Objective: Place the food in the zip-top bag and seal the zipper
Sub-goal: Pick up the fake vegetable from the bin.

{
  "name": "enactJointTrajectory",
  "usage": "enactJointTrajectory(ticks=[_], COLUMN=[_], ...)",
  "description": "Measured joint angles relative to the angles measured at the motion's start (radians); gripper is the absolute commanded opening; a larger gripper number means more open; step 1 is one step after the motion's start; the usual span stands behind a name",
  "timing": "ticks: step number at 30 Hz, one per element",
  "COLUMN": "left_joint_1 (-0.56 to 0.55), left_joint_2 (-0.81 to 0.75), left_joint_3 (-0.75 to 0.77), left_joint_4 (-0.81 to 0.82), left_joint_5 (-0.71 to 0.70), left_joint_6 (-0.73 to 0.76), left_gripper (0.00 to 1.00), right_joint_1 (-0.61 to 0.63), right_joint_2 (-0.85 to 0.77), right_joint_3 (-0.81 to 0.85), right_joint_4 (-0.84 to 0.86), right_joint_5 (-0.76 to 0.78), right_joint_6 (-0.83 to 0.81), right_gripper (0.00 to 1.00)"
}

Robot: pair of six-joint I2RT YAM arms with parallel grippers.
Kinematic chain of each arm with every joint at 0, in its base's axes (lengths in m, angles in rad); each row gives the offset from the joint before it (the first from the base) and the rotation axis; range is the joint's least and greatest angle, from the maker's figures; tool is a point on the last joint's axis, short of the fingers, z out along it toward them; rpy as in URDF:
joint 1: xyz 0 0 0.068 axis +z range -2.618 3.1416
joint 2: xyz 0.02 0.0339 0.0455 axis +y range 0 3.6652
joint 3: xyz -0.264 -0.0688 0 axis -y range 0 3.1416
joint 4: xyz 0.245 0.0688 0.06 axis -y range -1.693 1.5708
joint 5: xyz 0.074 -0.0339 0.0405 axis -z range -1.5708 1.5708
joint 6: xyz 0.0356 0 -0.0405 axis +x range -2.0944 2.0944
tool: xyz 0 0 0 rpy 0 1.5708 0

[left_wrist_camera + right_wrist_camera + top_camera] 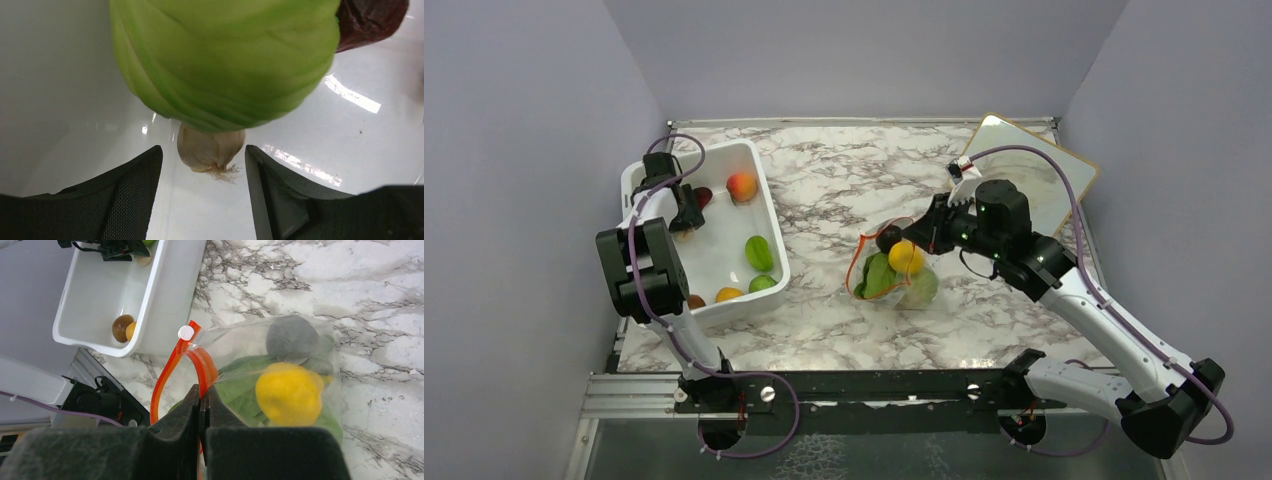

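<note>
Inside the tub, the left pincer is gaping with the garlic just ahead, centred, while the right pincer is clamping the zipper.

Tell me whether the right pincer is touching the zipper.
Touching. Right wrist view shows the right pincer shut on the zipper, strip pinched between its jaws.

A white rectangular tub sits at the 9 o'clock side of the marble-patterned desk, its long sides running roughly from 12 to 6 o'clock. A pale, wood-edged board lies tilted in the 2 o'clock corner. Plain grey walls enclose three sides. An aluminium rail borders the 6 o'clock edge.
</note>
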Motion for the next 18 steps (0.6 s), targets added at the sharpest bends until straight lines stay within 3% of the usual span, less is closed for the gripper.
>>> enactJointTrajectory(ticks=[3, 7, 9, 13, 18], left_joint_1=[0.024, 0.041, 0.041, 0.040, 0.025], left_joint_2=[0.034, 0.071, 0.075, 0.073, 0.047], left_joint_3=[0.006, 0.006, 0.006, 0.006, 0.005], left_joint_4=[0.015, 0.017, 0.018, 0.021, -0.009], left_joint_5=[0.029, 0.072, 0.087, 0.114, 0.121], left_joint_6=[0.000, 0.000, -0.001, -0.003, -0.004], left_gripper=[0.63, 0.42, 0.36, 0.31, 0.30], right_joint_1=[0.000, 0.000, 0.000, 0.000, 0.000], right_joint_2=[0.000, 0.000, -0.001, -0.003, -0.006], right_joint_3=[0.005, 0.023, 0.027, 0.028, 0.028], right_joint_4=[-0.001, 0.000, 0.001, 0.000, 0.001], right_joint_5=[0.000, 0.000, 0.000, 0.000, 0.000], right_joint_6=[0.000, -0.001, -0.001, -0.001, 0.000], right_gripper=[0.01, 0.01, 0.01, 0.01, 0.01])
